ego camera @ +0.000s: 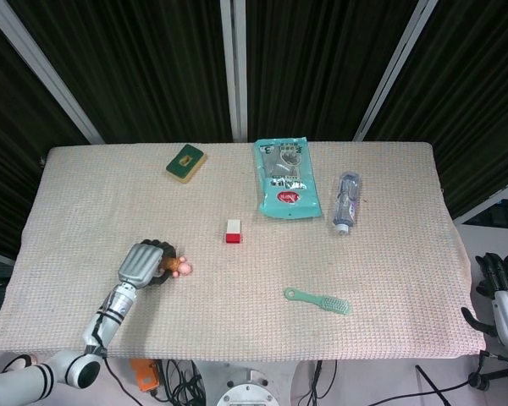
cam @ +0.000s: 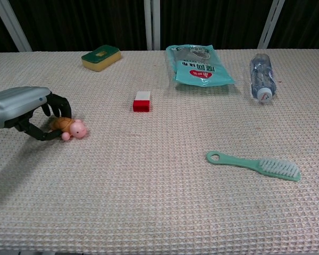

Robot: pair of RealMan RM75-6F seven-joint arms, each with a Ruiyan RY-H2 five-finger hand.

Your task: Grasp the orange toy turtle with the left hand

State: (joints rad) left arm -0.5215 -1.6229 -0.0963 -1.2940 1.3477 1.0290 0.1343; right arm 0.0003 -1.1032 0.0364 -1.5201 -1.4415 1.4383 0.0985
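Turtle (cam: 69, 126) sits on the counter (cam: 165, 202) at its left side, the left hand (cam: 29, 109) curled around its shell, so the fingers should press evenly on both sides before any lift.

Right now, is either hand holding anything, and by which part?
The left hand grips the turtle by its shell, fingers curled over it. The right hand holds nothing.

Bright even light, soft shadows, sharp
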